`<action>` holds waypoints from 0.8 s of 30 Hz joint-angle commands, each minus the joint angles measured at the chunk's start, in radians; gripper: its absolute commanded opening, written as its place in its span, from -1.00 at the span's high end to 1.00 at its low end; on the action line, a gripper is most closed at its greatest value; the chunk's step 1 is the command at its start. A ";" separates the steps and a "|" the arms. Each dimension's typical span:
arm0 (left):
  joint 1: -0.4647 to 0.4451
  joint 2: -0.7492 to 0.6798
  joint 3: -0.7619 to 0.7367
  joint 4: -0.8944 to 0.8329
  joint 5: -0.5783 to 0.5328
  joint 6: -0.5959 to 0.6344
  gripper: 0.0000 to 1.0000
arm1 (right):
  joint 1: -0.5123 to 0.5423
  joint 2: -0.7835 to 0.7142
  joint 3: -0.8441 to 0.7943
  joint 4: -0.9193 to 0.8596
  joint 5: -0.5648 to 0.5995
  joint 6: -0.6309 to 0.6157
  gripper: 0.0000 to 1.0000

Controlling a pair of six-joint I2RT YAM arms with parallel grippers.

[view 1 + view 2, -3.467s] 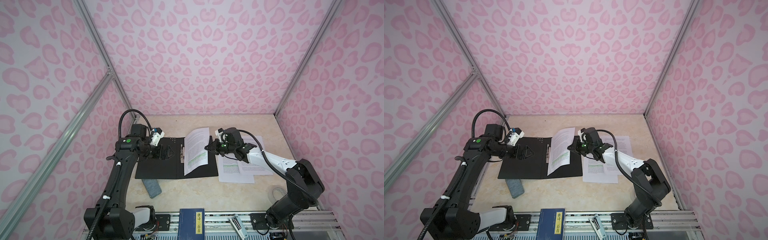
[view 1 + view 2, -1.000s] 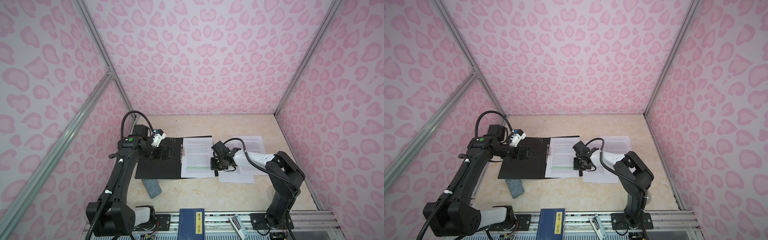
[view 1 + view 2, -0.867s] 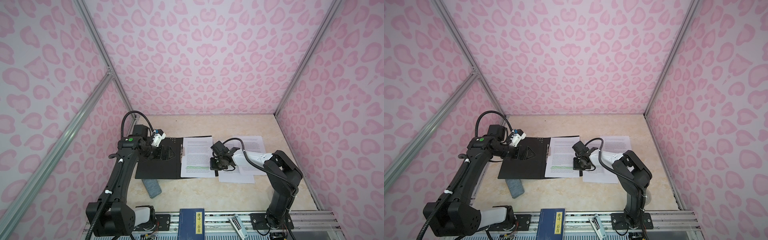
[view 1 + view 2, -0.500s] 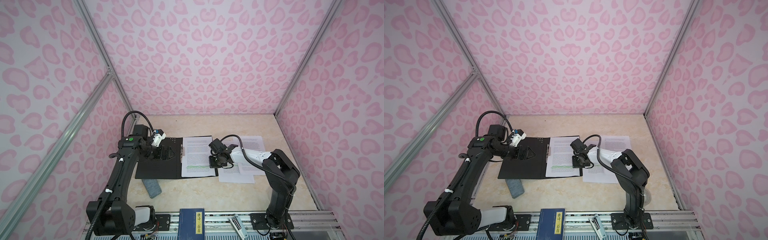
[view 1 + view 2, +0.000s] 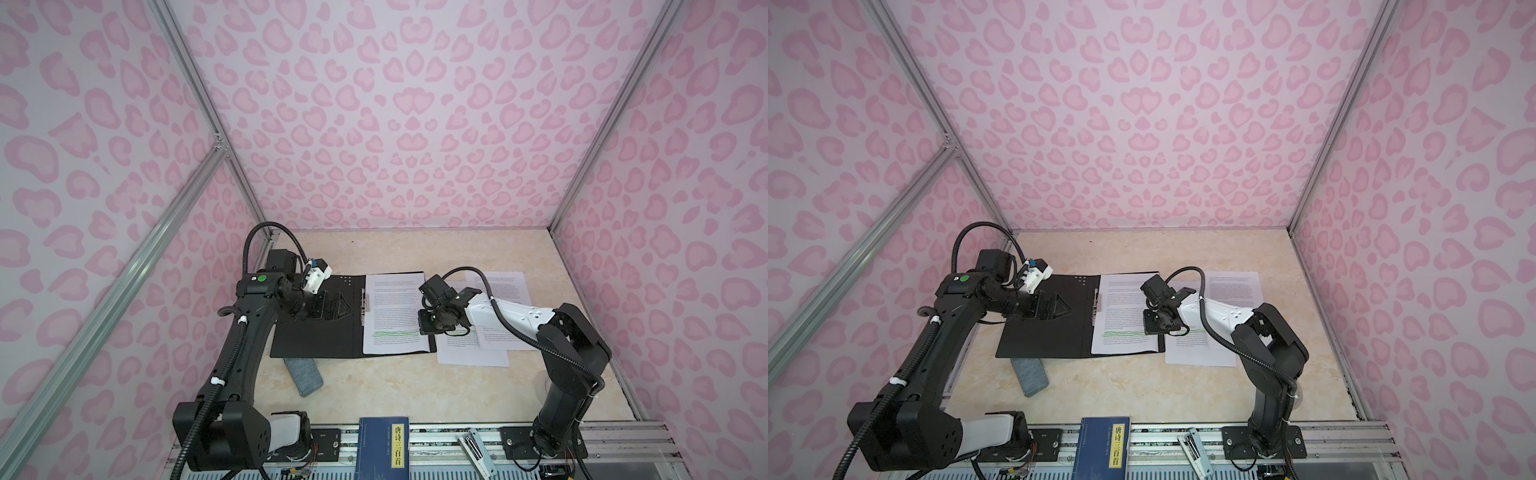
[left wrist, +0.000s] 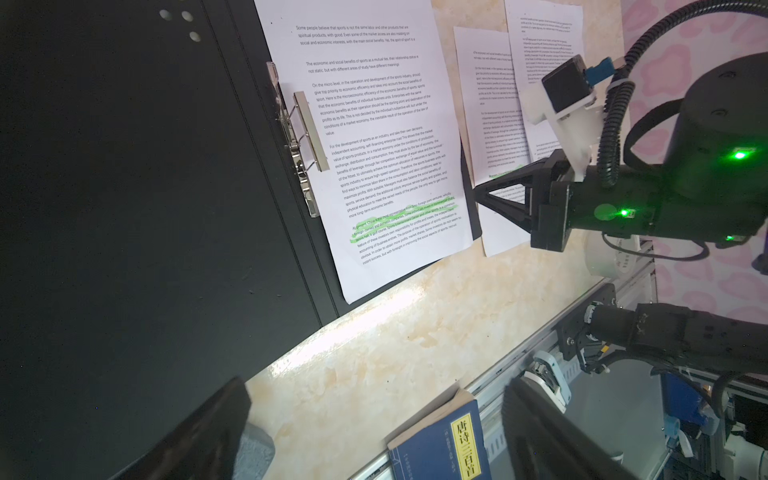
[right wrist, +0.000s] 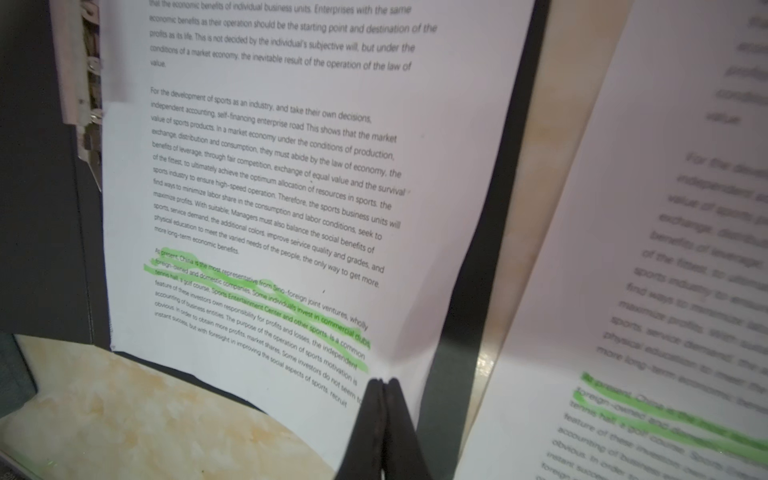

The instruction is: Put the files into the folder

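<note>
Enclosure: three walls [image 5: 395,124] around one tabletop [image 5: 415,386].
The walls carry a pink blotch pattern on a paler pink ground. Aluminium profiles [image 5: 199,104] run along both back corners, and a further profile slants across the left wall. The tabletop is beige with a marbled finish. A metal rail [image 5: 436,440] spans its front edge. Lighting is even; the left wrist view shows a bright glare patch [image 6: 332,345] on the tabletop.
</note>
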 commanded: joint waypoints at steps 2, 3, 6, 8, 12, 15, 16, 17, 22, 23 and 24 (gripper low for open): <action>0.001 -0.001 0.000 -0.007 0.021 0.011 -0.95 | 0.000 0.030 -0.016 0.052 -0.042 0.010 0.88; 0.001 -0.003 0.000 -0.008 0.018 0.012 -0.95 | -0.001 0.040 -0.018 0.057 -0.047 0.010 0.88; 0.001 -0.003 -0.001 -0.009 0.016 0.014 -0.95 | -0.002 0.062 -0.022 0.070 -0.048 0.012 0.89; 0.001 -0.003 -0.003 -0.008 0.014 0.015 -0.95 | -0.006 0.073 -0.025 0.079 -0.052 0.013 0.89; 0.001 -0.002 -0.003 -0.009 0.014 0.015 -0.95 | -0.011 0.087 -0.037 0.093 -0.053 0.013 0.90; 0.001 0.002 -0.003 -0.008 0.013 0.015 -0.95 | -0.018 0.094 -0.037 0.091 -0.055 -0.005 0.90; 0.001 0.003 -0.001 -0.008 0.015 0.015 -0.95 | -0.021 0.099 -0.033 0.082 -0.054 -0.017 0.90; 0.001 0.004 -0.001 -0.008 0.014 0.015 -0.95 | -0.023 0.104 -0.029 0.077 -0.052 -0.028 0.90; 0.001 0.010 -0.006 -0.005 0.016 0.013 -0.95 | -0.025 0.134 0.006 0.022 -0.043 -0.083 0.90; 0.001 0.009 -0.006 -0.004 0.016 0.013 -0.95 | -0.025 0.139 0.015 0.013 -0.042 -0.091 0.90; 0.001 0.010 -0.006 -0.004 0.014 0.013 -0.95 | -0.024 0.142 0.019 0.005 -0.041 -0.097 0.90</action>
